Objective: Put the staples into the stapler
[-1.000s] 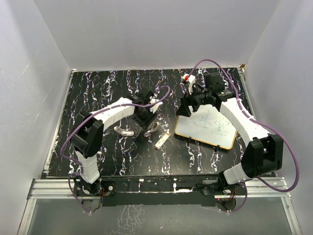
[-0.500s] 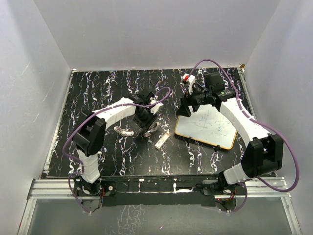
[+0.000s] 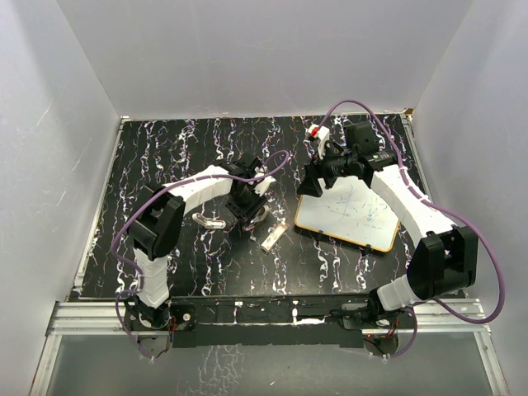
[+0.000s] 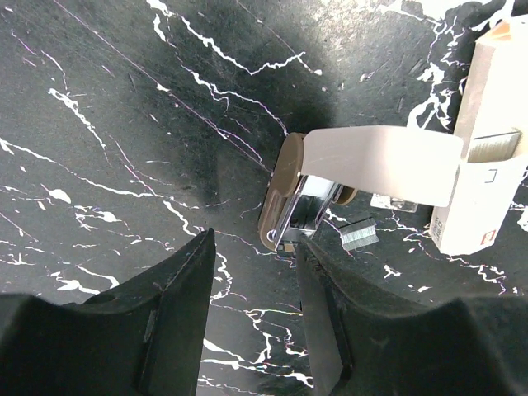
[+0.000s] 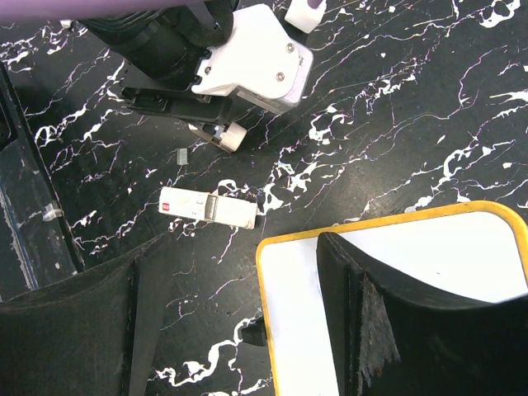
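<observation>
Left fingers (image 4: 169,330) released near the stapler (image 4: 304,206); right fingers (image 5: 412,346) released by whiteboard (image 5: 293,330); staples box (image 4: 478,194) print unreadable.

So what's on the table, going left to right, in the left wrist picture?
Open tan-and-chrome stapler → small grey loose strip of staples → white cardboard staples box.

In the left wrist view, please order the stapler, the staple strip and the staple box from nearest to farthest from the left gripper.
1. The stapler, just ahead of the left gripper.
2. The staple strip, right of the stapler.
3. The staple box, far right.
</observation>
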`<control>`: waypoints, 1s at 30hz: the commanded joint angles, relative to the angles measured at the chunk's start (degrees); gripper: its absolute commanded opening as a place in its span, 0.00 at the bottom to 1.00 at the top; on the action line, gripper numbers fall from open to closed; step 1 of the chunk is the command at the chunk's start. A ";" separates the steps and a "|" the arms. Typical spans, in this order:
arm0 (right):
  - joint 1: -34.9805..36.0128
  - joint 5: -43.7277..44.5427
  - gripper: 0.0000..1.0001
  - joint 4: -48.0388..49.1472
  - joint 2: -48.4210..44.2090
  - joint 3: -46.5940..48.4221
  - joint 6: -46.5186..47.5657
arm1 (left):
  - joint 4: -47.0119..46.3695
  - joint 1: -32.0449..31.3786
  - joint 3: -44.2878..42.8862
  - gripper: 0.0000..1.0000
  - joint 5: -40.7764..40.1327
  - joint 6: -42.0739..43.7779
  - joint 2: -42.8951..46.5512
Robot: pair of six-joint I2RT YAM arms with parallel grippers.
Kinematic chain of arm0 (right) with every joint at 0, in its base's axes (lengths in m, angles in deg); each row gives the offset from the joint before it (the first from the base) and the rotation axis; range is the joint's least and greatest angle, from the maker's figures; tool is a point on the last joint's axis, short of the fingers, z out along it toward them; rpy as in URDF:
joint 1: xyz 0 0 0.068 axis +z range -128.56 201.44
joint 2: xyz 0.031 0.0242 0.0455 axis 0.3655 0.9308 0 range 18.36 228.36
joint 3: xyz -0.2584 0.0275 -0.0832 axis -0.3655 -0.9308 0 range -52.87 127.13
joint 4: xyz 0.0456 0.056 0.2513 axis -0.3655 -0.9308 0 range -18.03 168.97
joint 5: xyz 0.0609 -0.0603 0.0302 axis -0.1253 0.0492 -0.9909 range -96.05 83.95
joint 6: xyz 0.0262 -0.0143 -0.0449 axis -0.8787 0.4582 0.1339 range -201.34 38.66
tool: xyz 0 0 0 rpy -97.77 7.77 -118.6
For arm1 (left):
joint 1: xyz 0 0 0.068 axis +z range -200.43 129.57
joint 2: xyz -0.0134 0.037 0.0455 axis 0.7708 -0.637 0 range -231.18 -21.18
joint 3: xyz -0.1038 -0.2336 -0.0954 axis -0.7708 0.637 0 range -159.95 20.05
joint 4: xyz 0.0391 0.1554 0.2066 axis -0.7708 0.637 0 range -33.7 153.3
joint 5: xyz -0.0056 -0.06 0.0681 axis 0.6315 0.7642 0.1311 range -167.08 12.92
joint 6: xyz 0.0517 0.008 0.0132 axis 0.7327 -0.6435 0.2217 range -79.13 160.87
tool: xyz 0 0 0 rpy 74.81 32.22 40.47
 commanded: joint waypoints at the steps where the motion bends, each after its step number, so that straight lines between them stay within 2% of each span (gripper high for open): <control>1: -0.31 -0.40 0.71 2.16 -2.36 -0.09 0.62 | 1.26 -0.16 -0.96 0.42 1.56 0.03 0.25; 18: -0.32 -0.32 0.71 2.21 -2.79 -0.75 0.71 | 1.82 -0.16 -2.79 0.42 2.00 -0.61 -0.28; 30: -0.26 0.07 0.71 -0.13 -1.99 1.44 2.41 | 2.55 -0.20 -3.08 0.42 3.56 -0.23 5.24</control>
